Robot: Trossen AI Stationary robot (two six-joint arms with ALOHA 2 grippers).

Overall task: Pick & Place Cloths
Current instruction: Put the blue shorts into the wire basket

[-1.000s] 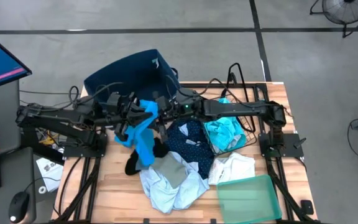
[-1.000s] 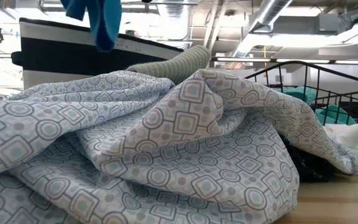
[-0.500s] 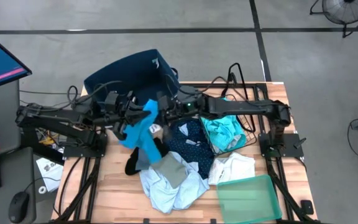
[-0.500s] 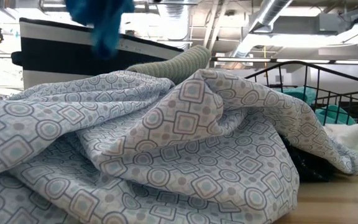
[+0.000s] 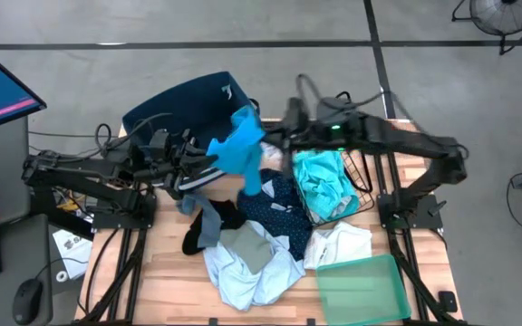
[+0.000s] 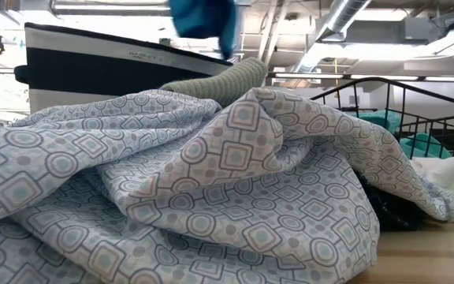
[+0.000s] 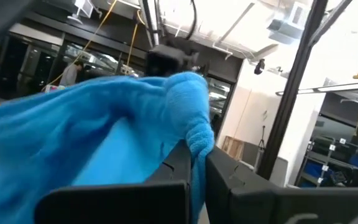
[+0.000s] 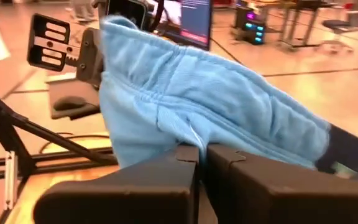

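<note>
A bright turquoise cloth [image 5: 241,149] hangs in the air over the table's far middle, between my two grippers; its lower end shows at the top of the low view [image 6: 203,20]. My left gripper [image 5: 208,165] is shut on its left end. My right gripper [image 5: 266,143], raised and reaching in from the right, is shut on its right part. Below lies the pile of other cloths: patterned pale blue [image 5: 247,267], dotted navy [image 5: 279,213], grey [image 5: 208,222], black [image 5: 195,240] and white [image 5: 338,244]. My left gripper pinches a bunched fold of the turquoise cloth [image 7: 194,140] between its two shut fingers, coming roughly level from the table's left. The cloth is lifted clear of the pile. My right gripper pinches a gathered fold of the same cloth [image 8: 188,134] between its two fingers, coming from the table's right and slanting slightly down. The cloth spreads beyond the fingers, and a tail [image 5: 254,181] hangs below.
A big navy bin [image 5: 184,109] stands at the far left behind the grippers. A black wire basket [image 5: 365,172] holds a teal cloth [image 5: 324,186] on the right. A translucent green tray [image 5: 361,285] lies at the near right corner.
My right gripper has shut on the turquoise cloth, then risen and drawn back toward the table's right and far edge. The cloth's lower part, which hung from my left gripper down to the pile, is lifted up and over to the right, uncovering the grey cloth.
</note>
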